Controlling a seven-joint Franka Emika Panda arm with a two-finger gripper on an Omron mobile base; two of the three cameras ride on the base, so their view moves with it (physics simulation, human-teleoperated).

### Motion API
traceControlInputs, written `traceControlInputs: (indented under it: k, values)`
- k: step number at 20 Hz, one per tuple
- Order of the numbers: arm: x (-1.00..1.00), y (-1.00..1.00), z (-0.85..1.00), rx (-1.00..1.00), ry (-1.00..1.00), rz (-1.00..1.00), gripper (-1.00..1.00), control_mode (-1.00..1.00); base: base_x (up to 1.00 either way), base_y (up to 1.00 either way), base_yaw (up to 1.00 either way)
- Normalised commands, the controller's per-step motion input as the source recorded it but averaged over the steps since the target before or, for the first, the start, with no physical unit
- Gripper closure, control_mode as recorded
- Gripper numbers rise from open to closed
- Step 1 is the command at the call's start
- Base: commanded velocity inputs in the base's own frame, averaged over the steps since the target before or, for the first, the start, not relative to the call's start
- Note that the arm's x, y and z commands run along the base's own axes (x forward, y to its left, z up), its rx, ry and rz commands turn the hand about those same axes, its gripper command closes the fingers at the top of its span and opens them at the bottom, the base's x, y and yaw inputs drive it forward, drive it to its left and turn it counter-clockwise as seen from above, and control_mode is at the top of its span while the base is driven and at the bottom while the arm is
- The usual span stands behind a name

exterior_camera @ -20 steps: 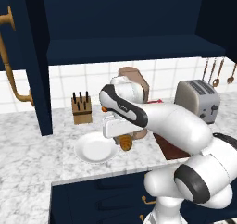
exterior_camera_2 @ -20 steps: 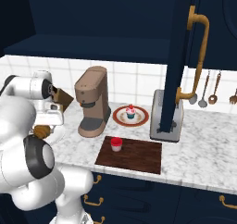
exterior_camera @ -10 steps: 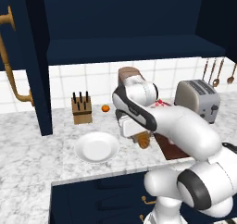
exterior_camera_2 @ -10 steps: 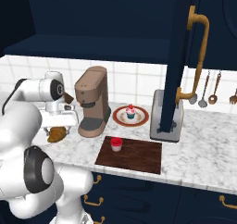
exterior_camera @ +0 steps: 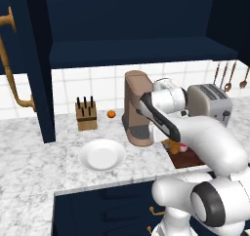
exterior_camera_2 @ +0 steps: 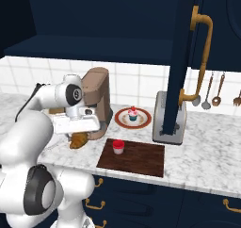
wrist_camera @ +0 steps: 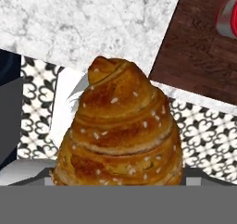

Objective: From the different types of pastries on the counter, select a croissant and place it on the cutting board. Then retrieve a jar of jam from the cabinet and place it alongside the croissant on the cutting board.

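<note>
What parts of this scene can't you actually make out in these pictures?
- Gripper fingertips: in the hand view, the croissant covers them.
- Jar of jam: cut off by the hand view's right edge.
- Cutting board: mostly behind the arm in the left base view.
- Cupcake: too small for frosting detail, right base view.

Arm: white, dark joints, bent at elbow, forearm reaching forward and down, wrist turned downward. Claw (exterior_camera_2: 79, 138): pointing down, raised above worktop (exterior_camera_2: 197, 156) edge, closed around croissant (wrist_camera: 121, 130). Fingertips hidden behind pastry in hand view.
</note>
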Motion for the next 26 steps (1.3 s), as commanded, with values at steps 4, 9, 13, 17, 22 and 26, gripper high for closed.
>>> traceControlInputs:
  k: [4,9,13,17,22,26]
  values:
    - [0.00,-0.93,0.00,-0.02,-0.01,-0.04,1.00,-1.00,0.00,0.00,0.00]
    - [0.00,-0.92,0.00,-0.01,-0.02,-0.06,1.00,-1.00,0.00,0.00,0.00]
    - [0.00,-0.87,0.00,0.00,0.00,-0.07,1.00,-1.00,0.00,0.00,0.00]
    - [0.03,-0.76,0.00,0.00,0.00,-0.07,1.00,-1.00,0.00,0.00,0.00]
    - [0.26,-0.36,0.00,0.00,-0.03,-0.09,1.00,-1.00,0.00,0.00,0.00]
    - [0.19,-0.23,0.00,0.00,-0.02,-0.10,1.00,-1.00,0.00,0.00,0.00]
